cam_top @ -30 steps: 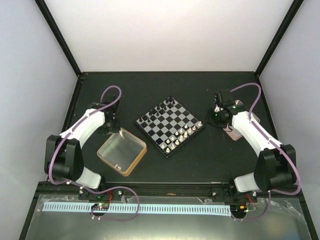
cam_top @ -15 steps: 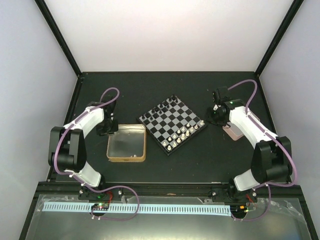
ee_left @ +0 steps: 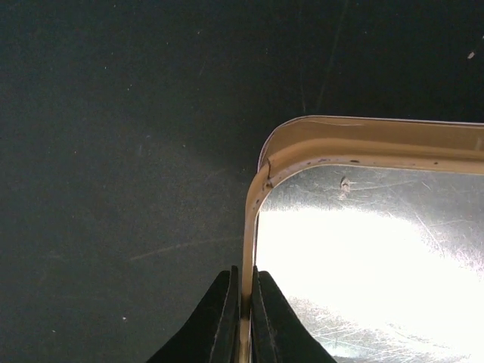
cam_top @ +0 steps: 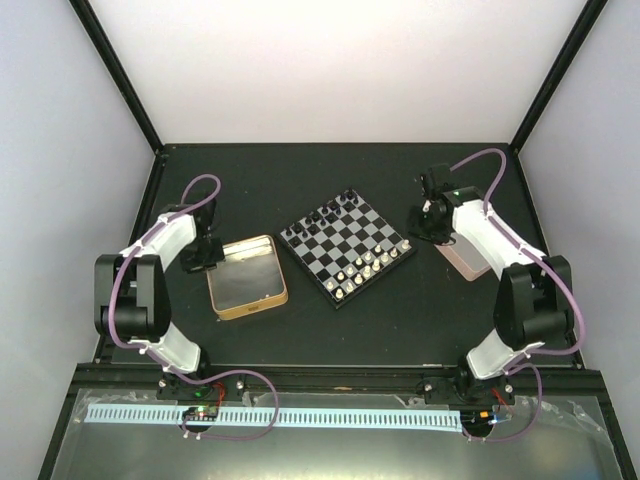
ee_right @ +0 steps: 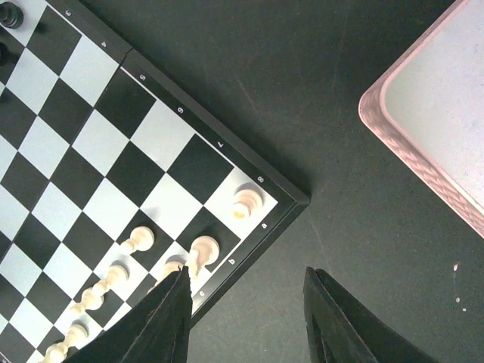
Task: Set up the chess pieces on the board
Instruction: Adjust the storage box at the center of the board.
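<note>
The board (cam_top: 345, 245) lies at the table's middle, turned like a diamond. Cream-white chess pieces (cam_top: 362, 268) stand along its near right edge and black pieces (cam_top: 325, 215) along its far left edge. In the right wrist view, white pieces (ee_right: 246, 204) stand at the board's (ee_right: 98, 144) corner, and one black piece (ee_right: 9, 13) shows at the top left. My right gripper (ee_right: 246, 274) is open over the dark mat just off that corner, holding nothing. My left gripper (ee_left: 243, 280) is shut on the rim (ee_left: 253, 212) of the gold-rimmed tin (cam_top: 213, 290).
The tin lies left of the board and its shiny floor looks bare from the left wrist. A pinkish tray (cam_top: 465, 258) lies right of the board under the right arm, with its corner (ee_right: 439, 128) in the right wrist view. Black frame posts edge the mat.
My left gripper has shut on the tin's rim. The tin has swung from a diamond angle to nearly square and slid slightly towards the far side. My right arm has shifted slightly towards the far side.
</note>
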Robot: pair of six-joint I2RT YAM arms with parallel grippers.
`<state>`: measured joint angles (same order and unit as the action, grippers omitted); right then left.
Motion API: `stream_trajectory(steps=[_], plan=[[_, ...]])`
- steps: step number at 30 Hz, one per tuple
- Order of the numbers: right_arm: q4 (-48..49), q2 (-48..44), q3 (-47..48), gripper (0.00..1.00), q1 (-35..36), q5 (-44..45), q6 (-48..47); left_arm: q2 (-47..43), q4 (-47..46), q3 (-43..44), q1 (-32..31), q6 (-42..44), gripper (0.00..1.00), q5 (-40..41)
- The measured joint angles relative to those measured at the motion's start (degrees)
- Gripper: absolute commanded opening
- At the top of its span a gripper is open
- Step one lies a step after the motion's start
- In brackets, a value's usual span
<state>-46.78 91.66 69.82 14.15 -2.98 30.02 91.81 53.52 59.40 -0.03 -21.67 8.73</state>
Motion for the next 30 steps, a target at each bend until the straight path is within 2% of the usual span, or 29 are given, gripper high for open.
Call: stream_trajectory(steps=[5,9,13,19,23,30], plan=[[-0.2,1.7,1.3,0.43,0.0,0.0,-0.2,-1.4,0.1,-0.8,0.1,-2.8,0.42,-1.3],[-0.4,2.5,2.9,0.43,0.0,0.1,-0.5,-1.8,-0.1,-0.7,0.1,-2.9,0.57,-1.3],[-0.5,3.1,4.0,0.43,0.0,0.3,-1.0,-1.8,-0.9,0.4,0.0,0.4,0.65,-1.0],[-0.6,3.7,4.6,0.43,0.0,1.0,-1.6,-1.6,-3.7,2.6,-1.8,6.4,0.68,-0.8],[-0.7,4.5,5.3,0.43,0.0,1.6,-1.8,1.7,-4.9,7.3,-4.4,11.5,0.68,-0.8],[-0.9,5.3,5.9,0.43,0.0,2.6,-2.3,10.7,-6.7,14.4,-8.1,18.9,0.59,-2.4]])
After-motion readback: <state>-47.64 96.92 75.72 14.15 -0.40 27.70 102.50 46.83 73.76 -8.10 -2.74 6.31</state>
